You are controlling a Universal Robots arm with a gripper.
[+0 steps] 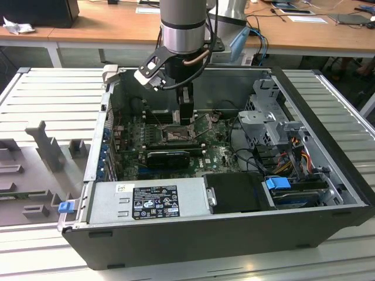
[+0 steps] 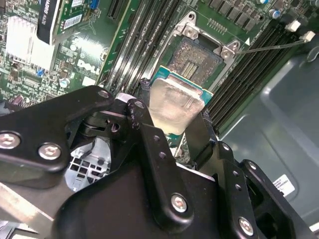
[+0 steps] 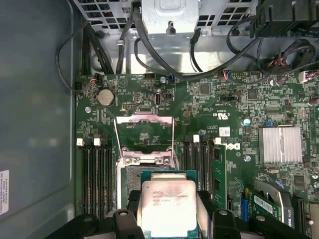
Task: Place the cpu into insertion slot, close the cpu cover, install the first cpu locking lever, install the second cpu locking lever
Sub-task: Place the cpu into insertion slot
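My gripper (image 1: 186,117) reaches down into the open computer case, over the motherboard. It is shut on the cpu (image 3: 167,204), a flat silver-topped square chip clamped between two black fingers (image 3: 122,219). In the second wrist view the cpu (image 2: 174,107) hangs level, just above and partly over the near edge of the insertion slot (image 2: 197,57), whose tan pin field lies bare. The insertion slot (image 1: 176,134) sits right below the fingers in the exterior view. The cpu cover (image 3: 144,120) stands flipped open on the right side of the slot in the exterior view. A thin lever wire (image 2: 269,46) sticks out sideways from the slot.
Black memory slots (image 3: 97,169) flank the socket on both sides. A long black finned card (image 1: 169,158) lies in front of it, a silver heat sink (image 3: 279,144) beside it. Loose cables (image 3: 164,64), a drive cage (image 1: 266,123) and the power supply (image 1: 146,202) crowd the case.
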